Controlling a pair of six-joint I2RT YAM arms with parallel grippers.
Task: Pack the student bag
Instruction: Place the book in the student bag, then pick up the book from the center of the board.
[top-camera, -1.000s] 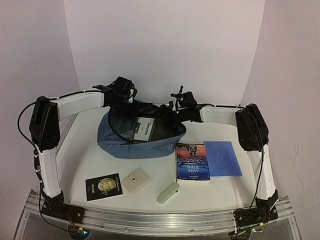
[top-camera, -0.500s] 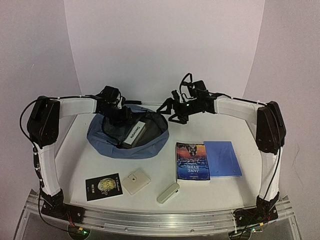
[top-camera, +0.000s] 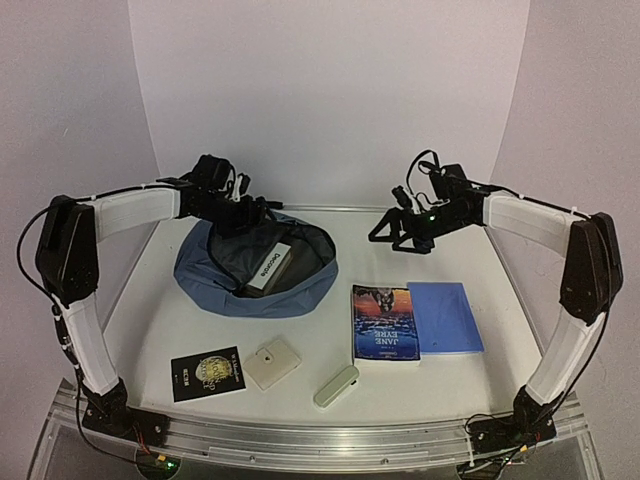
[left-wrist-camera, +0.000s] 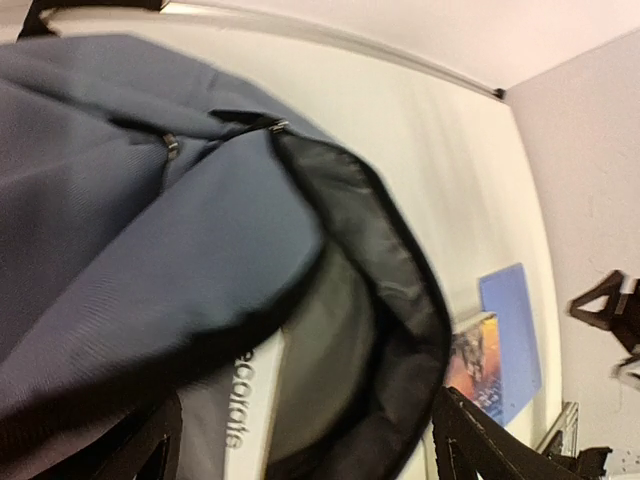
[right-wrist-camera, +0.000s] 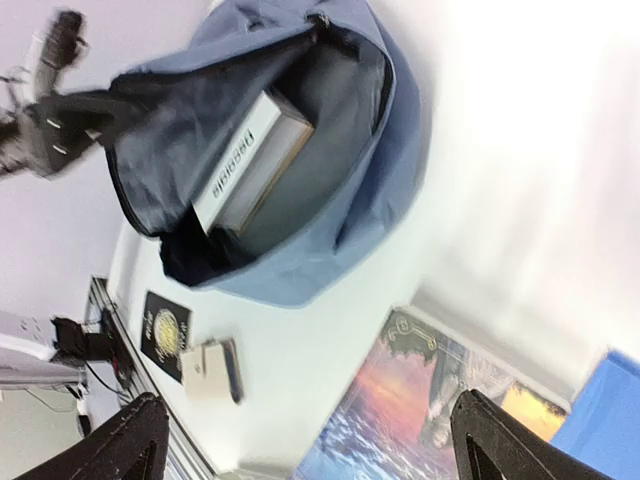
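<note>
Soft slate-blue fabric backpack (top-camera: 215, 285) is lying open; left jaws are gaping at its rim, right jaws gaping beside it.

Robotics lab test cell, probably: left arm (top-camera: 85, 335) and right arm (top-camera: 562, 350) bolted to an aluminium rail (top-camera: 300, 436) at the edge of a white table (top-camera: 450, 395), with a plain curved white backdrop (top-camera: 330, 90) behind.

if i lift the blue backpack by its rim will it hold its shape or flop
Probably flops: the student bag lies slumped, fabric creased, mouth sagging open. The white book inside may slide and shift the weight. Pushed, it would likely bunch rather than glide.
</note>
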